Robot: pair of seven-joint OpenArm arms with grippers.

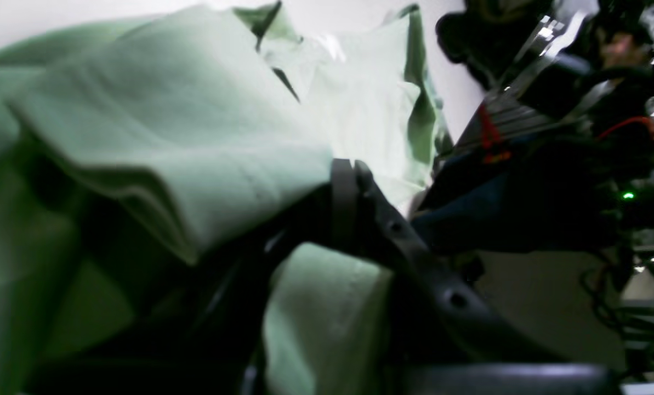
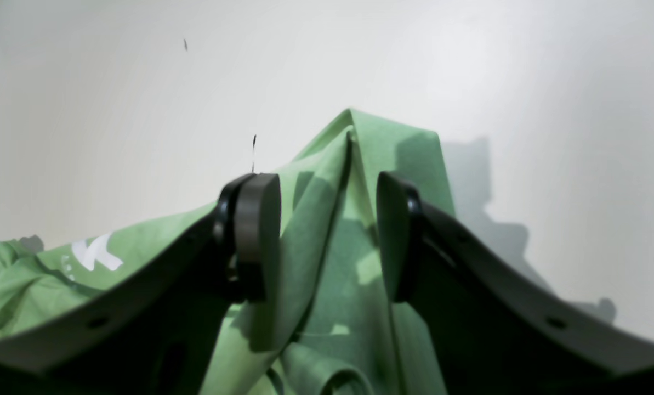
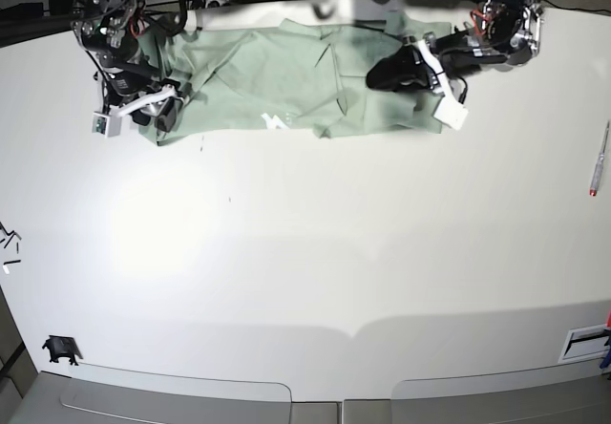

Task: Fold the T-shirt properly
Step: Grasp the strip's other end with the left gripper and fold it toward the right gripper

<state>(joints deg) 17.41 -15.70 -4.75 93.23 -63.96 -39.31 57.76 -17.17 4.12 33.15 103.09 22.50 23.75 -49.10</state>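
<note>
With our left gripper [image 1: 344,184] clamped on the shirt [image 3: 286,85] at upper right and our right gripper [image 2: 327,236] gaping astride a corner fold at upper left, we risk lopsided bunching if only one side pulls.

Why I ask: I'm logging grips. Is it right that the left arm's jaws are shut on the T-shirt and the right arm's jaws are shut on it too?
Half right. The left gripper is shut on the T-shirt. The right gripper is not: the right wrist view shows its jaws standing apart, a ridge of cloth between them unpinched.
</note>
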